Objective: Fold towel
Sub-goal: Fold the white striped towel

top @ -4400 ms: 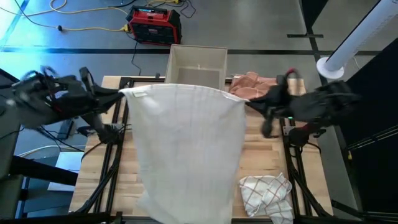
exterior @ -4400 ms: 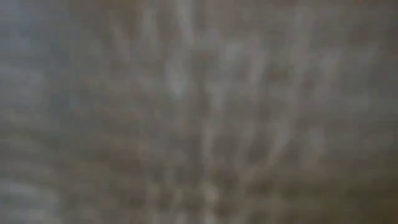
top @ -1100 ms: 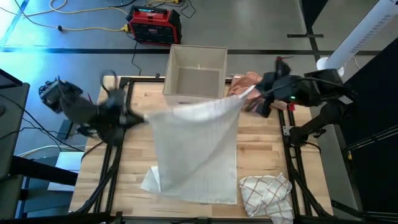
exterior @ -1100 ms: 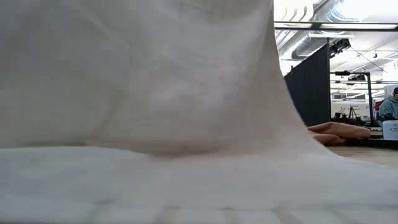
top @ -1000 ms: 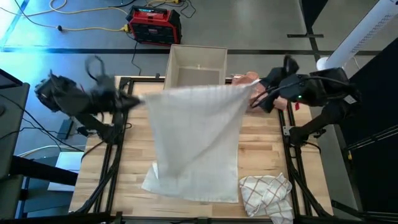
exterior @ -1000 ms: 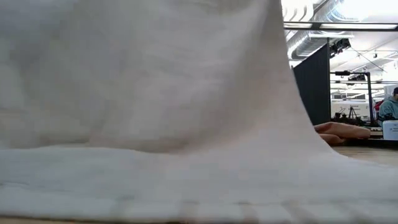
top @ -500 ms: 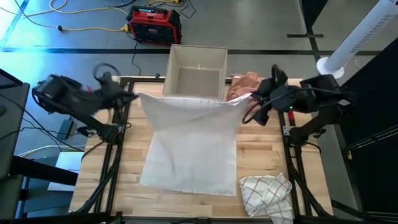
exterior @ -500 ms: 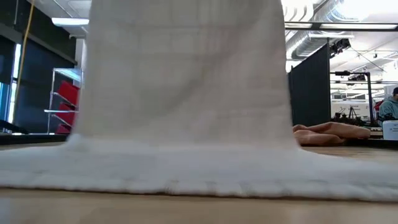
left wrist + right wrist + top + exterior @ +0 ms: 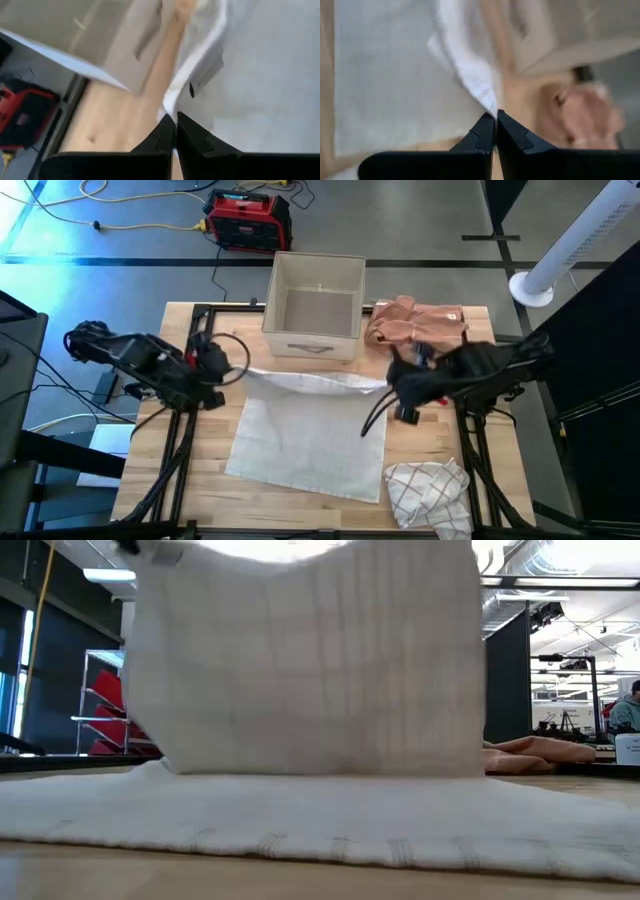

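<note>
While pinching towel far corners, left gripper and right gripper mid-fold; next: carry toward near edge.

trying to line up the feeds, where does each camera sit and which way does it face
High: overhead, looking down; both arms, white towel.
Low: table height, looking across; towel hanging, no arm visible.
Left wrist: behind left claw, pinching towel.
Right wrist: behind right claw, pinching towel.
Shared: the towel; high and low both show the peach cloth.
</note>
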Robot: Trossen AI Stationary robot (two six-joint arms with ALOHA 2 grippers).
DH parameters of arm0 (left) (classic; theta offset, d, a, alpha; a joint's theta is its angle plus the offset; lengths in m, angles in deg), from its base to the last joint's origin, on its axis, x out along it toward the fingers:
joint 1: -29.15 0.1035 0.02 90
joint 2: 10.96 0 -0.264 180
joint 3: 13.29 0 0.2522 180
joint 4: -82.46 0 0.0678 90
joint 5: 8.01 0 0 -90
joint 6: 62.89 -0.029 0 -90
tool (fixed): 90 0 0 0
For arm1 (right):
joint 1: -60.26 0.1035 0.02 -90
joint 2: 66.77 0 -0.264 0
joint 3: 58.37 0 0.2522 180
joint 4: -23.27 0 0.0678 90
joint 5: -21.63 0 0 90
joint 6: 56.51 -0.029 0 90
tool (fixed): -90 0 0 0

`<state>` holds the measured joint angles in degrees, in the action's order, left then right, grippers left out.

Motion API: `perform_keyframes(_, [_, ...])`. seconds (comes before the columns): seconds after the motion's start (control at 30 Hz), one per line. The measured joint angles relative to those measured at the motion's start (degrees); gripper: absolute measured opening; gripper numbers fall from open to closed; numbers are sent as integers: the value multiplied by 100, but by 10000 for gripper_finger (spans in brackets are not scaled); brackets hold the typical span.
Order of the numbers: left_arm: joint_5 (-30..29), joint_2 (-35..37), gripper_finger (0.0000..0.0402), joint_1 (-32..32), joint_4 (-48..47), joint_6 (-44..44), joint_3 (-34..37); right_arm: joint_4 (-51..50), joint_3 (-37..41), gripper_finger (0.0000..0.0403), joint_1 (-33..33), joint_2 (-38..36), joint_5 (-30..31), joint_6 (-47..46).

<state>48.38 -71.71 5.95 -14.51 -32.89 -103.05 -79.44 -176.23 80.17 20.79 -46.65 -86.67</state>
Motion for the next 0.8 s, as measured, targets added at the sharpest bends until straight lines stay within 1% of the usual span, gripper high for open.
perform_keyframes(0.07, [431, 1, 0, -1, 42, 92, 248, 213, 409, 0, 127, -4, -437, -144])
perform_keyframes(0.13, [983, 4, 0, -2, 76, 105, 479, 679, 853, 0, 253, -4, -999, -196])
perform_keyframes(0.2, [1549, 1, 0, -2, 186, 101, 721, 1358, 1297, 0, 362, -4, -1555, -202])
perform_keyframes(0.33, [2343, 3, 0, -48, 773, 57, 1159, 2852, 2204, 0, 546, 2, -2461, -451])
perform_keyframes(0.4, [2643, 2, 0, -110, 1258, -4, 1400, 3413, 2567, 0, 591, 3, -2706, -637])
perform_keyframes(0.57, [3694, 0, 0, -236, 2332, -57, 2053, 4468, 3246, 0, 725, 3, -3038, -999])
perform_keyframes(0.7, [4103, 0, 0, -326, 2697, 60, 2459, 5547, 3691, 0, 835, 86, -3628, -1208])
perform_keyframes(0.8, [4505, 2, 0, -386, 3242, 129, 2729, 5832, 3810, 0, 919, 303, -3998, -1236])
